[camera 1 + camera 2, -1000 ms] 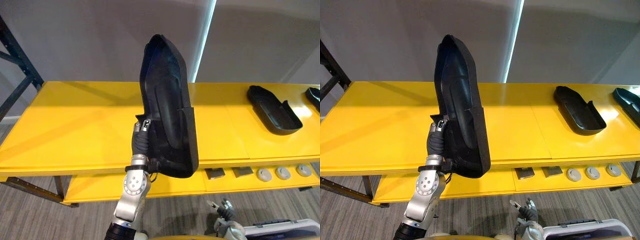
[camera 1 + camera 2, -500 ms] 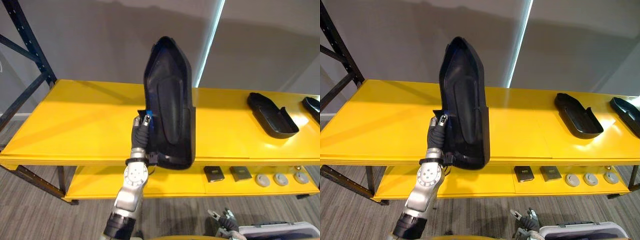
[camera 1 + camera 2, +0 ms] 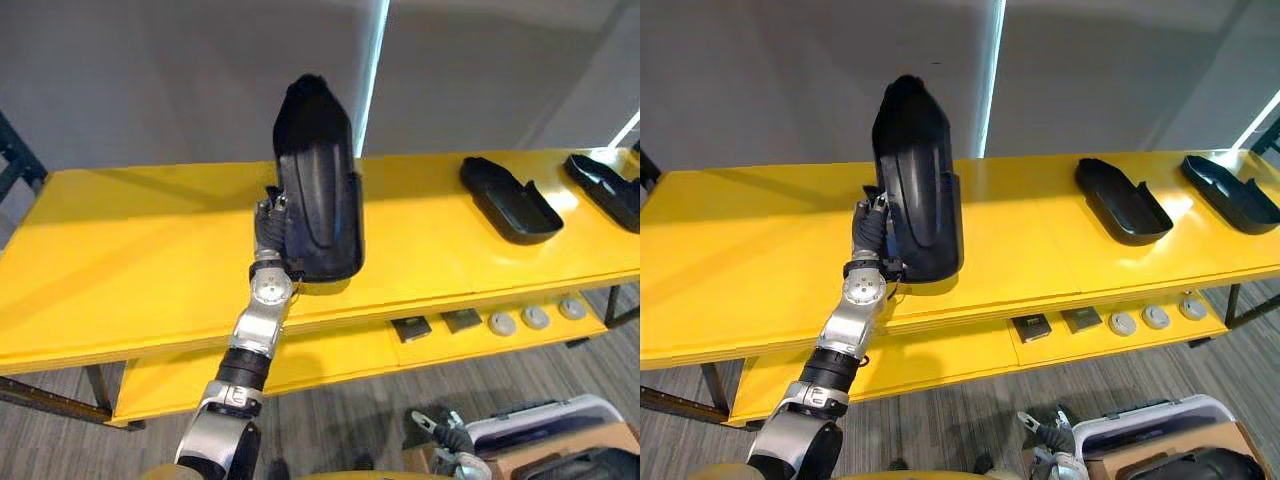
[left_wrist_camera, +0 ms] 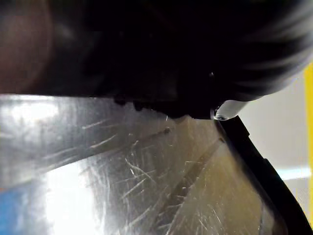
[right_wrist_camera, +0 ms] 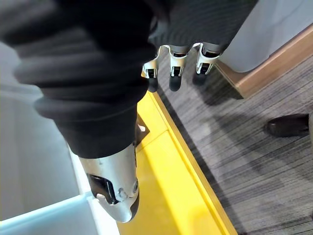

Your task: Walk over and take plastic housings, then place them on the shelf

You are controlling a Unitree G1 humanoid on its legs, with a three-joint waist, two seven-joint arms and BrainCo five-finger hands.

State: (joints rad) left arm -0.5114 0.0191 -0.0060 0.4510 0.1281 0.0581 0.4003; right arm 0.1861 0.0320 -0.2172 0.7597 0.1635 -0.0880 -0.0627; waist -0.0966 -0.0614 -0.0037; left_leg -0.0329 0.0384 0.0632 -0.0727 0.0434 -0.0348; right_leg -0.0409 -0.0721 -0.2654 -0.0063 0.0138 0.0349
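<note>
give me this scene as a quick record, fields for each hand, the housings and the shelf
left hand: curled on the edge of the held housing
held housing: black, upright over the yellow top shelf; contact unclear
other housings: two, lying on the top shelf toward the robot's right
lower shelf: two dark square parts, three grey discs
right hand: low, fingers relaxed, holding nothing

yellow shelf [image 3: 130, 270] | top: black housing [image 3: 508, 200], second housing [image 3: 603, 188] | lower: grey discs [image 3: 535, 318]

The upright housing [image 3: 318, 195] hides much of the left robot hand [image 3: 268, 228]; the rightmost housing [image 3: 605, 187] is cut off.
</note>
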